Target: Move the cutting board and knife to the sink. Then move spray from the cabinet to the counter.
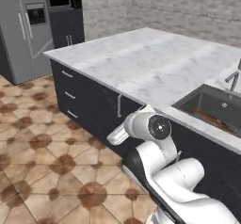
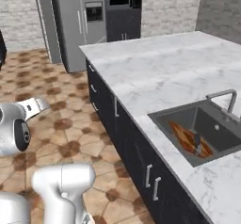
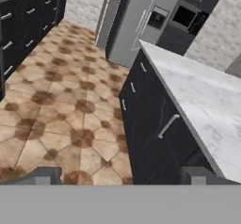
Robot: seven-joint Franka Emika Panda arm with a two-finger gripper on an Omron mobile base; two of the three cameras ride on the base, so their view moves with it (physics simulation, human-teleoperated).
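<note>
Gripper [image 3: 120, 177] first: your two fingertips stand as wide apart as they go at the bottom of the hand view, with nothing between them, and they point out over the tiled floor [image 3: 52, 100] alongside the dark drawer fronts [image 3: 155, 124] of the island. You can see the cutting board [image 2: 184, 137] already lying slanted in the sink [image 2: 164, 119], one end low in the basin and the other leaning up toward the near wall, and a dark slim thing that looks like the knife [image 2: 197, 143] rests on it near its lower end. So the first half looks done, and what is left is the spray from the cabinet; neither is anywhere in these pictures, so you cannot tell where they stand. That is your main risk: you have to drive the base to find them, and the folded arm [image 1: 155, 138] sits out over the tiled floor, clear of the island front and the edge of the worktop [image 1: 150, 63]. Swing or drive carelessly and the elbow may clip that edge or a drawer handle [image 3: 167, 125]. Later, a light plastic bottle may tip over at the first touch inside the cabinet.
</note>
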